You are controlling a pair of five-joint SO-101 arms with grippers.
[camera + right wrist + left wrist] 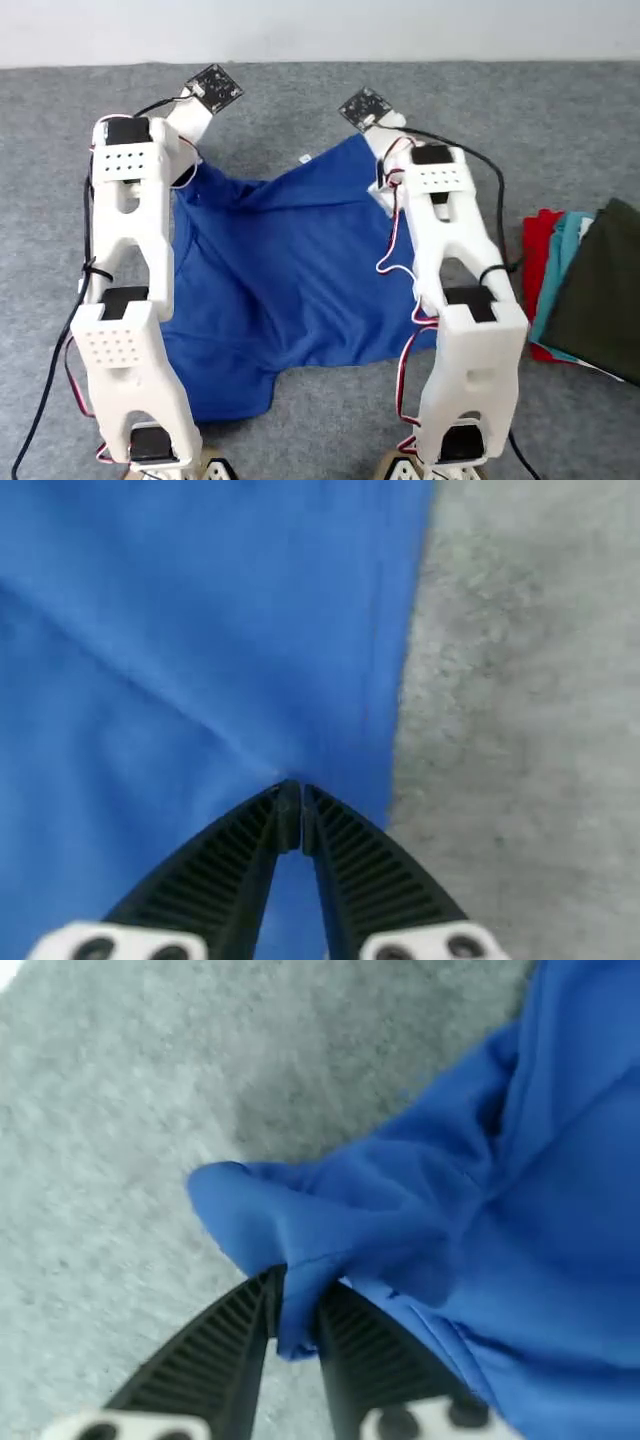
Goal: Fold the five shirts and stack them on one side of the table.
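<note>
Left gripper [295, 1290] and right gripper [290, 795] both clamped tight on one edge of the blue shirt [290, 270], probably to drag a fold over (shirt spread just beside the folded stack [580, 280]).

Two grippers, the left gripper [298, 1290] and the right gripper [294, 795], pinch one blue shirt [290, 270]. Well outside the right gripper, one pile [585, 285] shows at least three folded shirts.
</note>
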